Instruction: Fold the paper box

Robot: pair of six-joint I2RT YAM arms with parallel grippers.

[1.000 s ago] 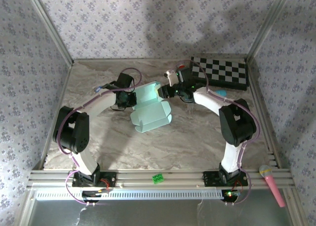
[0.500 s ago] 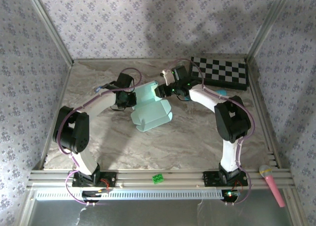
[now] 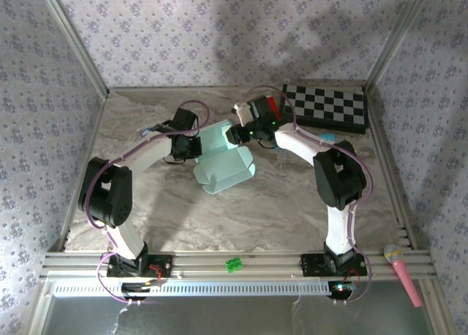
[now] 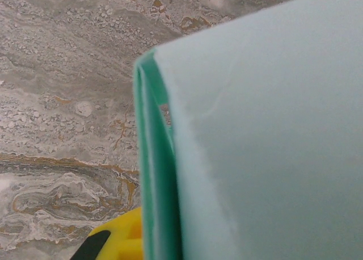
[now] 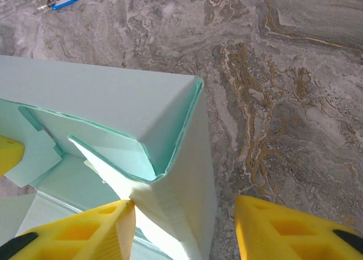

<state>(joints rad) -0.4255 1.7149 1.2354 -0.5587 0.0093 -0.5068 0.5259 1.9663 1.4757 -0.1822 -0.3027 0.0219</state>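
Note:
The paper box is pale mint card, partly folded, lying mid-table with one wall raised. My left gripper is at its left edge, shut on the card. In the left wrist view the card runs upright past one yellow finger; the other finger is hidden behind it. My right gripper is at the box's far right corner. It stands open around that raised corner: the left fingertip touches the box's inner fold and the right fingertip stands clear over the table.
A checkerboard lies at the back right, with a teal object beside my right arm. A blue key tag lies on the marble left of the box. A pink microphone and a small green piece rest on the front rail.
My right gripper has swung left, onto the box's far corner, and its jaws have narrowed a little. The left arm and the box have stayed put.

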